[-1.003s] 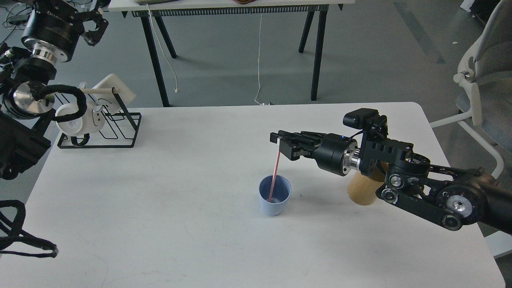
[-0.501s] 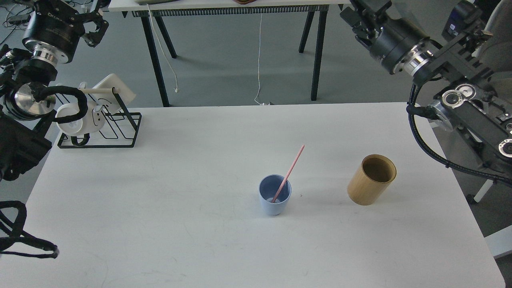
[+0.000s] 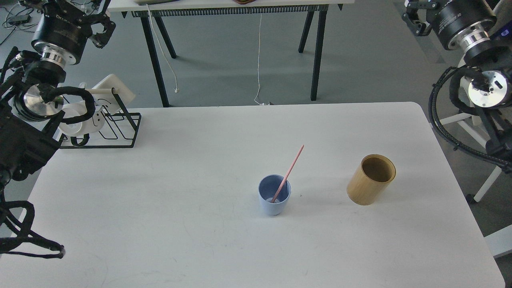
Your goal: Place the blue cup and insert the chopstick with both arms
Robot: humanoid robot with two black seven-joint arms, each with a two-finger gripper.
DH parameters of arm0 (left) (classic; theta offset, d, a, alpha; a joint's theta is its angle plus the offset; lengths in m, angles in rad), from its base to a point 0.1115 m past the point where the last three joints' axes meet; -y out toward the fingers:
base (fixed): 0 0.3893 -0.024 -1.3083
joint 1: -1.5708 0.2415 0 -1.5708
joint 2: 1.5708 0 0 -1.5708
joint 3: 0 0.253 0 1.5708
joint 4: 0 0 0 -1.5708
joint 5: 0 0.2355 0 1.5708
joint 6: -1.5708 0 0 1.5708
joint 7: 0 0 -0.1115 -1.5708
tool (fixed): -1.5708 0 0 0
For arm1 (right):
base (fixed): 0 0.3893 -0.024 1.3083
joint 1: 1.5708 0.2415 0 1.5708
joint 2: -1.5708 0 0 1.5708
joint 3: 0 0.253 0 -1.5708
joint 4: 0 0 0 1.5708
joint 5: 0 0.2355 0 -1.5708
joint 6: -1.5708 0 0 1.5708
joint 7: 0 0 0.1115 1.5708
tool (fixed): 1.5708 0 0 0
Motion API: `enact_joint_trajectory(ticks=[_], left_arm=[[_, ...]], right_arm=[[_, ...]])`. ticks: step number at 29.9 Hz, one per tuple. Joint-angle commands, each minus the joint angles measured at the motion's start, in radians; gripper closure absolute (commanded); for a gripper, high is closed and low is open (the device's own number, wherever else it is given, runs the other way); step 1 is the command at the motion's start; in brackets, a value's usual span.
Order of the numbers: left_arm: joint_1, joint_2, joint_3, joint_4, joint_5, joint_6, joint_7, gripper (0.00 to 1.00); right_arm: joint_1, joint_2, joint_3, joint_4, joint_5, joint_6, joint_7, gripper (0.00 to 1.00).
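Observation:
The pale blue cup stands upright on the white table, right of the middle. The pale pink chopstick stands in it, its lower end inside the cup and its top leaning up and to the right over the rim. My left gripper is raised at the top left, far from the cup. My right gripper is raised at the top right, partly cut off by the frame edge. Neither touches anything I can see. Their fingers are too dark and small to tell apart.
A tan wooden cylinder stands open-topped to the right of the cup. A black wire rack with white mugs sits at the table's back left. A second table's legs and a chair are beyond the edges.
My right gripper let go of the chopstick over the cup and the arm rose up and away to the top right. The chopstick now leans in the cup. The left arm shifted slightly.

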Motion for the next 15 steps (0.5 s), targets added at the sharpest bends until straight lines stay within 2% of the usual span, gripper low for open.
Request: enact_joint_trajectory(ticks=[1,7,13,15], left_arm=[[0.002,-0.018,0.0,0.002,-0.011,0.0,-0.004,0.0],[0.003,-0.039,0.0,0.051,-0.069,0.0,-0.001,0.0],[0.022,-0.079,0.0,0.063,-0.089,0.0,-0.001,0.0],[0.026,-0.085,0.0,0.063,-0.106,0.0,-0.001,0.0]], right_arm=[[0.004,0.045,0.038,-0.063,0.05,0.003,0.001,0.0],[-0.001,0.137,0.08,-0.219,0.211,0.091,0.001,0.0],[-0.002,0.177,0.079,-0.409,0.361,0.296,-0.005,0.0],[0.001,0.191,0.078,-0.449,0.372,0.33,-0.005,0.0]])
